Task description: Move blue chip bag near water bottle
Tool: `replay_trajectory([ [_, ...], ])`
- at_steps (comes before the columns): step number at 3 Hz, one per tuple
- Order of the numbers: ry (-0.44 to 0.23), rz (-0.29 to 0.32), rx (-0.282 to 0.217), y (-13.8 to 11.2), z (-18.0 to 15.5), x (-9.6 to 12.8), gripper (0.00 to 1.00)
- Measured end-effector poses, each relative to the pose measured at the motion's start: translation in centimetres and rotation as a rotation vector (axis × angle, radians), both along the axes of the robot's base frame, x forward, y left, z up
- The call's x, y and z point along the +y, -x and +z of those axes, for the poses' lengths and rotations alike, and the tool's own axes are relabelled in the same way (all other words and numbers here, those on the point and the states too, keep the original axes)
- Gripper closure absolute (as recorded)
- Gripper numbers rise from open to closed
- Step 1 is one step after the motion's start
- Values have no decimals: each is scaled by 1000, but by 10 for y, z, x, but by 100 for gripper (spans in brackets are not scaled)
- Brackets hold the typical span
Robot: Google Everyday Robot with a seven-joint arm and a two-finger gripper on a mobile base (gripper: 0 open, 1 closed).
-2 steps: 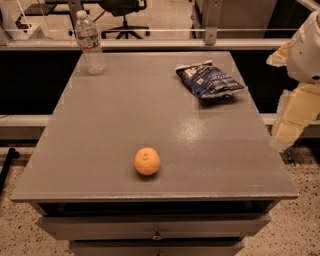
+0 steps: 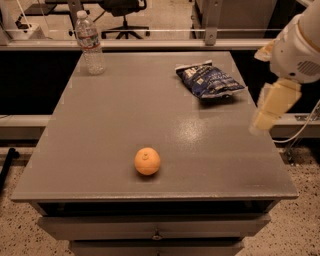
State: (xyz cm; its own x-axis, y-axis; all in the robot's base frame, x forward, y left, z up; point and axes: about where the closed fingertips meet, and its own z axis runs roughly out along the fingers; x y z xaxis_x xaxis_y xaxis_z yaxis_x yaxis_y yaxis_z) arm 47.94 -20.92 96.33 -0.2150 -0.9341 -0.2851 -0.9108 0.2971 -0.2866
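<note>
The blue chip bag lies flat at the far right of the grey table, dark blue foil with white lettering. The water bottle stands upright at the far left corner, clear with a white cap and a pale label band. My gripper hangs in the air over the table's right edge, to the right of the bag and a little nearer than it, not touching it. It holds nothing that I can see.
An orange fruit sits near the table's front middle. The white arm body fills the upper right. Drawers run below the table front. An office chair stands behind a rail at the back.
My gripper and arm have moved left, in over the table's right edge and closer to the chip bag. The bag, bottle and orange have not moved.
</note>
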Motion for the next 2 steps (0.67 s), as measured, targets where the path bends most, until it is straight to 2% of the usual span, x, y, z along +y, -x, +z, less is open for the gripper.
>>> replay_trajectory([
  [1, -102, -27, -71, -64, -16, 0, 0],
  [2, -208, -62, -106, -122, -31, 7, 0],
])
